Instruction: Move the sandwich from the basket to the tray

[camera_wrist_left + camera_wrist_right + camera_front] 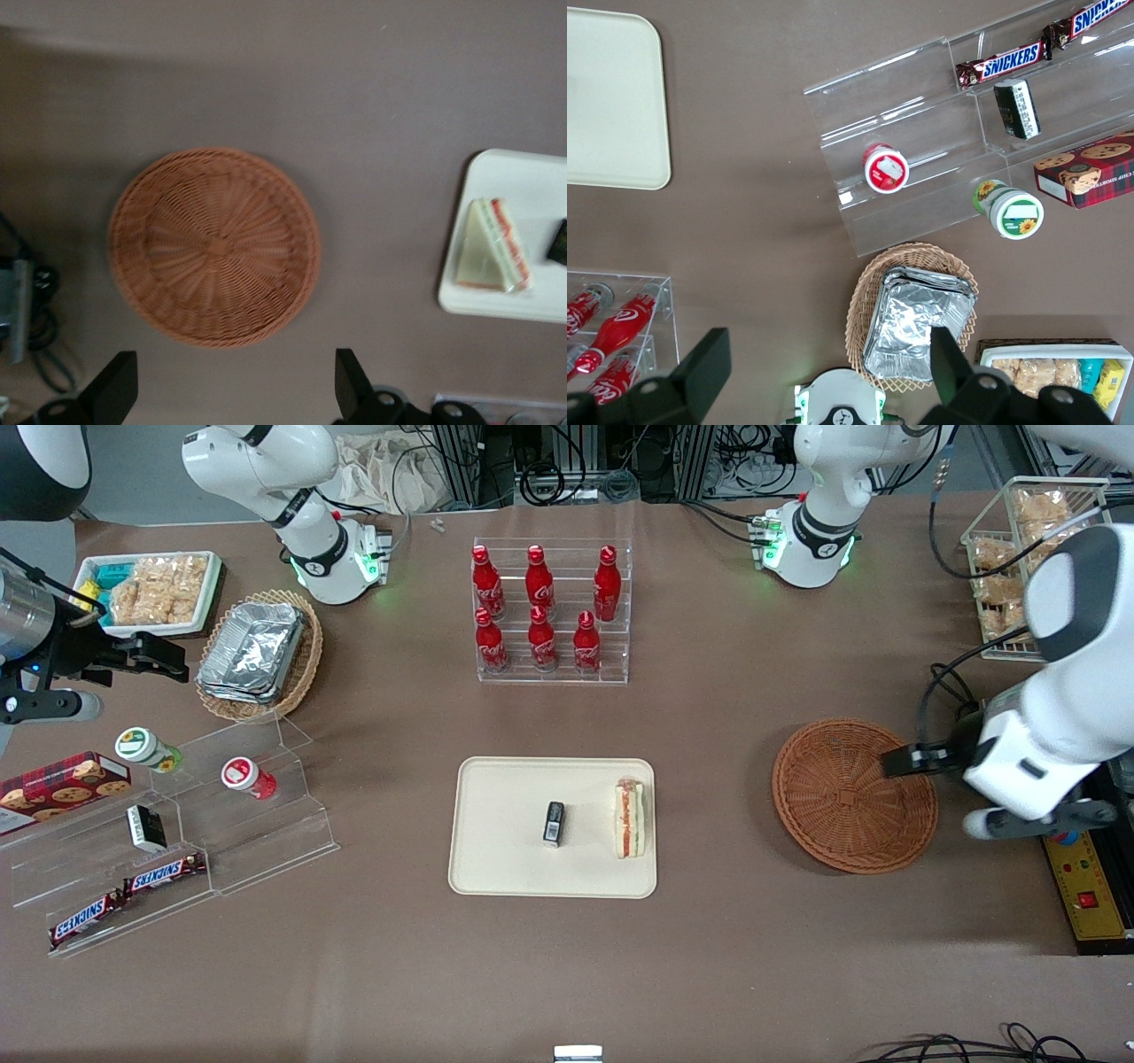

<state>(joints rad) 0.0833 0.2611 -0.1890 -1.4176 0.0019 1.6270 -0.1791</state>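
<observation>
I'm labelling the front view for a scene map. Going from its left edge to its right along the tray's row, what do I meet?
Acrylic stepped shelf → tray → small black item → sandwich → basket → the left arm's hand, over the basket's rim, fingers open.

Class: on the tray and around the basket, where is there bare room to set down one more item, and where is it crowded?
The tray is bare from its small black packet toward the parked arm's end. The sandwich fills its edge nearest the basket. The basket holds nothing, though the open tool hangs over its rim. The table between tray and basket is bare.
</observation>
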